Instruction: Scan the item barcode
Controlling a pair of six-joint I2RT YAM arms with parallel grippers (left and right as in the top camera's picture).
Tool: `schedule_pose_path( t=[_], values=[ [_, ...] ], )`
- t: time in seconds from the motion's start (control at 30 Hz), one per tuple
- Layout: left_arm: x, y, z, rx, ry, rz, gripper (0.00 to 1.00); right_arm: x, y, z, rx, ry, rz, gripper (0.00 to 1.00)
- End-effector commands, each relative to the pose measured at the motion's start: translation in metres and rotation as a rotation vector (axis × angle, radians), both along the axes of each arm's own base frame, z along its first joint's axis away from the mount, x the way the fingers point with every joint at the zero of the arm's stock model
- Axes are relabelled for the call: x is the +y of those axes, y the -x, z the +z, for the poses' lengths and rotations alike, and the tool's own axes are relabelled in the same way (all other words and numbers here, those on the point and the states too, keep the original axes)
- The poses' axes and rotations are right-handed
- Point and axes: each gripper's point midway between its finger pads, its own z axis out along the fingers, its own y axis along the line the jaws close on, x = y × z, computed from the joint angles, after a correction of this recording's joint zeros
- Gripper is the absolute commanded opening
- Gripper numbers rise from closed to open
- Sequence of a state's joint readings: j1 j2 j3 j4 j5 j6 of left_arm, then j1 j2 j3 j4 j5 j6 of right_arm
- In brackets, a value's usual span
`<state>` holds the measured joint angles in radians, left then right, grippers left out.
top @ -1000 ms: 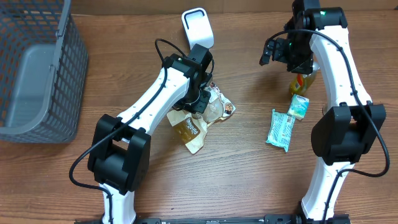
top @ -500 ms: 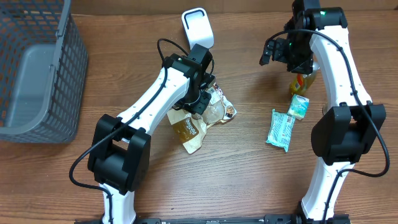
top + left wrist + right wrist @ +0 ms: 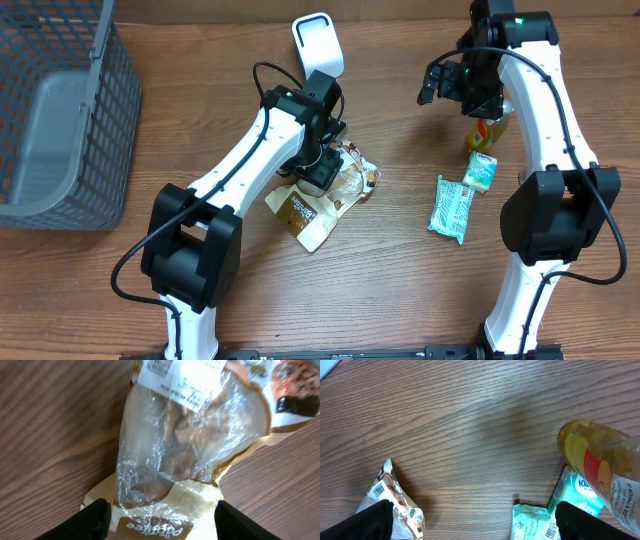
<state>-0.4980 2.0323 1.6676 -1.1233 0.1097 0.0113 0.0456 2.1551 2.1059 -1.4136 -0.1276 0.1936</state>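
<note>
The item, a brown paper pastry bag (image 3: 318, 203) with a clear window, lies flat on the table. My left gripper (image 3: 322, 172) hangs open just over its upper end and holds nothing. In the left wrist view the bag (image 3: 190, 445) fills the frame, its white printed label (image 3: 180, 377) at the top, and the left gripper (image 3: 160, 527) has its dark fingers (image 3: 95, 520) spread to either side of the bag's brown end. The white scanner (image 3: 316, 42) stands at the back. My right gripper (image 3: 448, 82) is open above the table, and in its own view, the right gripper (image 3: 480, 525) is empty.
A grey mesh basket (image 3: 60, 110) stands at the far left. By the right arm are a yellow bottle (image 3: 484, 132), a small green carton (image 3: 480, 170) and a teal packet (image 3: 452, 208). The right wrist view shows the bottle (image 3: 600, 467), packet (image 3: 532, 522) and bag corner (image 3: 390, 500).
The left gripper has opened and let go of the pastry bag. The bag has dropped and now lies flatter on the table, shifted a little. The right arm has not moved.
</note>
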Motion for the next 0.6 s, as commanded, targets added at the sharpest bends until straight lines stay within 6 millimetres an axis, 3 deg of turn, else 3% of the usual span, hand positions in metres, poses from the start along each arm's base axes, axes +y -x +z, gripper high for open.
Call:
schedule_pose_path(
  t=[0.0, 0.1, 0.27, 0.33, 0.37, 0.43, 0.57],
  values=[
    [-0.011, -0.012, 0.014, -0.041, 0.034, -0.011, 0.7, 0.001, -0.005, 0.015, -0.047, -0.006, 0.005, 1.0],
    [-0.016, -0.002, 0.016, 0.016, 0.07, 0.03, 0.68, 0.001, -0.005, 0.015, -0.047, -0.006, 0.005, 1.0],
    [-0.032, 0.038, 0.013, 0.168, 0.131, -0.012, 0.58, 0.001, -0.005, 0.015, -0.047, -0.006, 0.005, 1.0],
    [-0.034, 0.051, 0.007, 0.202, 0.109, -0.033, 0.43, 0.001, -0.005, 0.015, -0.047, -0.006, 0.005, 1.0],
    [-0.035, 0.058, 0.004, 0.216, 0.1, -0.042, 0.23, 0.001, -0.005, 0.015, -0.047, -0.006, 0.005, 1.0],
    [-0.038, 0.07, -0.002, 0.245, 0.083, -0.047, 0.05, 0.001, -0.005, 0.015, -0.047, -0.006, 0.005, 1.0],
    [-0.039, 0.095, -0.017, 0.303, 0.039, -0.032, 0.04, 0.001, -0.005, 0.015, -0.047, -0.006, 0.005, 1.0]
  ],
)
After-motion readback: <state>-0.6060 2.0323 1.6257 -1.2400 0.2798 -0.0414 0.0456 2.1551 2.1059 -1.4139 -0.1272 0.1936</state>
